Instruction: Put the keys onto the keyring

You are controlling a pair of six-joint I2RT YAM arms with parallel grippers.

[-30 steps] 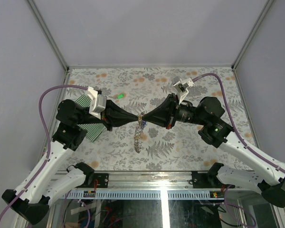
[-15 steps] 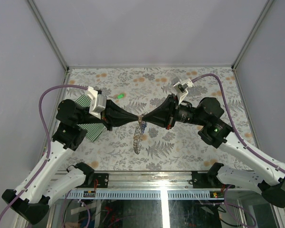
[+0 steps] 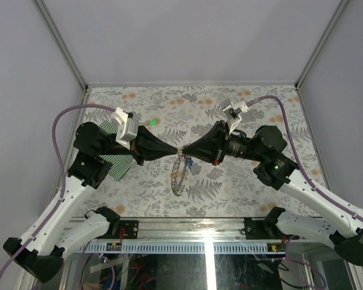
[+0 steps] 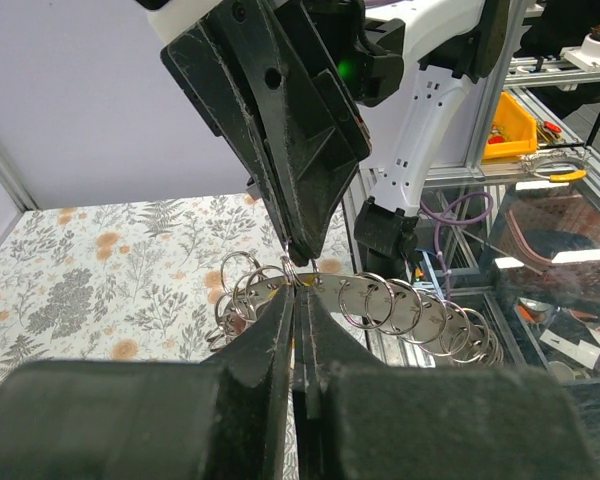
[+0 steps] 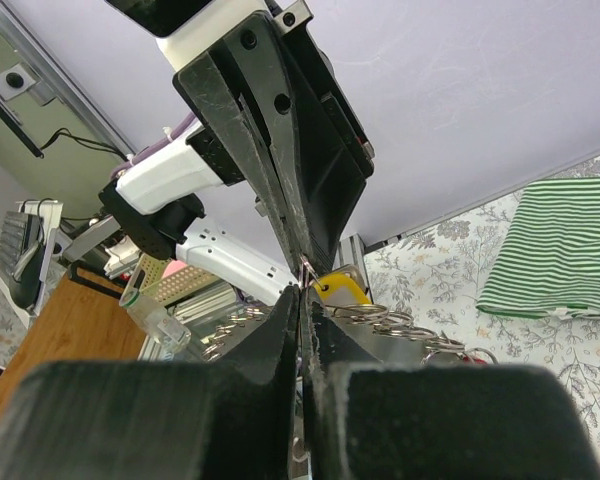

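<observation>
Grippers tip to tip.
The left gripper (image 3: 176, 150) and right gripper (image 3: 186, 150) each pinch the keyring (image 3: 179, 175), jaws pressed tight; its linked rings trail loose.

The keyring (image 4: 400, 305) of linked rings hangs looped; a green key (image 3: 152, 122) seemingly lies well apart

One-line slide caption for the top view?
Left gripper and right gripper, both shut, meet tip to tip on the keyring, its chain trailing toward the near edge.

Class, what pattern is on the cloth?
Green-and-white stripes on the cloth; best in the right wrist view.
</observation>
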